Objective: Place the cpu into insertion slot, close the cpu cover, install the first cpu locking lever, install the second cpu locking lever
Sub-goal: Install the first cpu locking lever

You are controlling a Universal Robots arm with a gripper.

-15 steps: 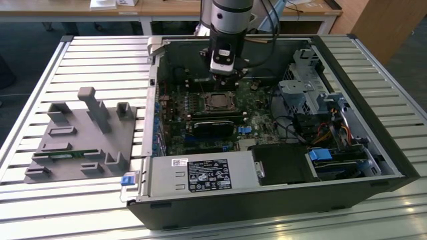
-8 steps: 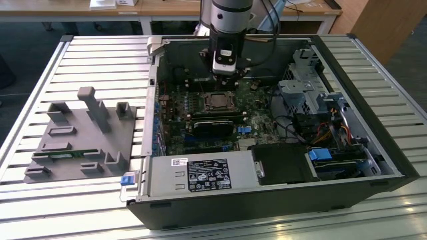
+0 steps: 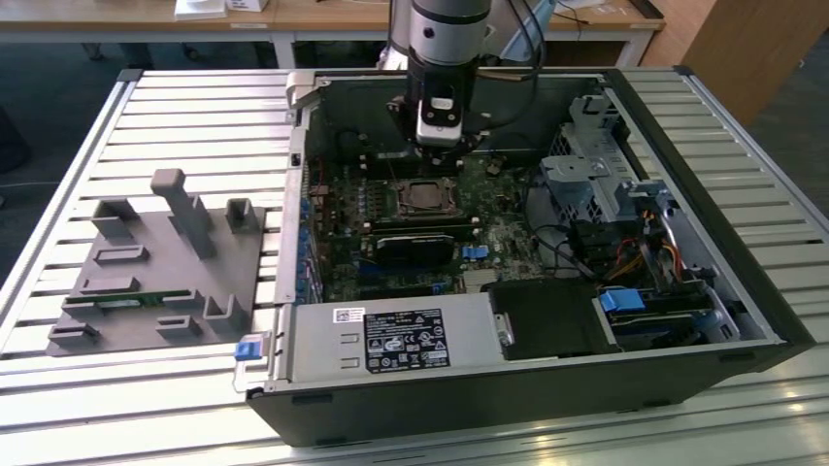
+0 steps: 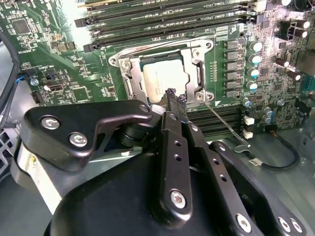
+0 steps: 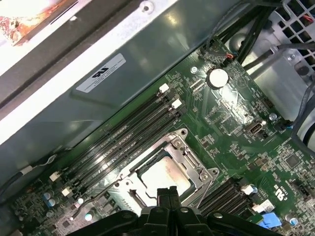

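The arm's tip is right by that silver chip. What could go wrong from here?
The gripper hovers close to the cpu and cpu cover; a small slip might scrape them or the green board. A thin locking lever stands out sideways, apparently unlatched; it could spring or snag.

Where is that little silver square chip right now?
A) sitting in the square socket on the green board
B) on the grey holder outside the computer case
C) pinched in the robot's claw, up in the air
A: in the second wrist view the cpu lies flat in the insertion slot, with the gripper close by.
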